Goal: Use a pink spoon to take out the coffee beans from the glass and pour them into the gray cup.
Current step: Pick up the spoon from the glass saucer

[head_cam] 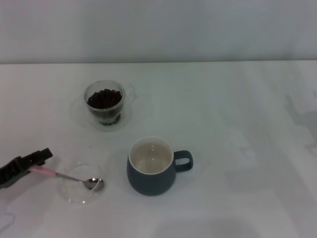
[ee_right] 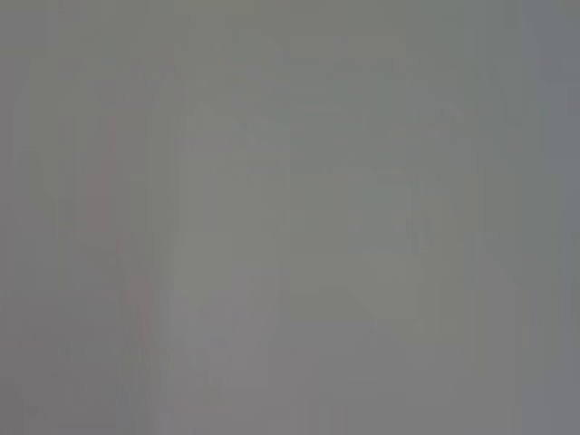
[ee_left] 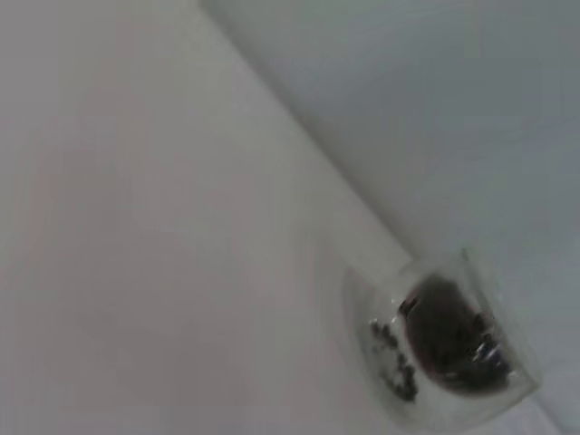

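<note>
The left hand [head_cam: 34,162] is clamped on the pink end of the spoon [head_cam: 74,177], whose bowl rests in a shallow dish [head_cam: 80,184] beside the gray cup [head_cam: 150,166]; so far out on the handle, it may pivot or slip when lifted.

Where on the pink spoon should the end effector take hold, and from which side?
Probably by the pink handle end of the pink spoon, coming from the robot's left, where the left end effector already sits. The handle points that way, while the metal bowl rests in the shallow glass dish.
</note>
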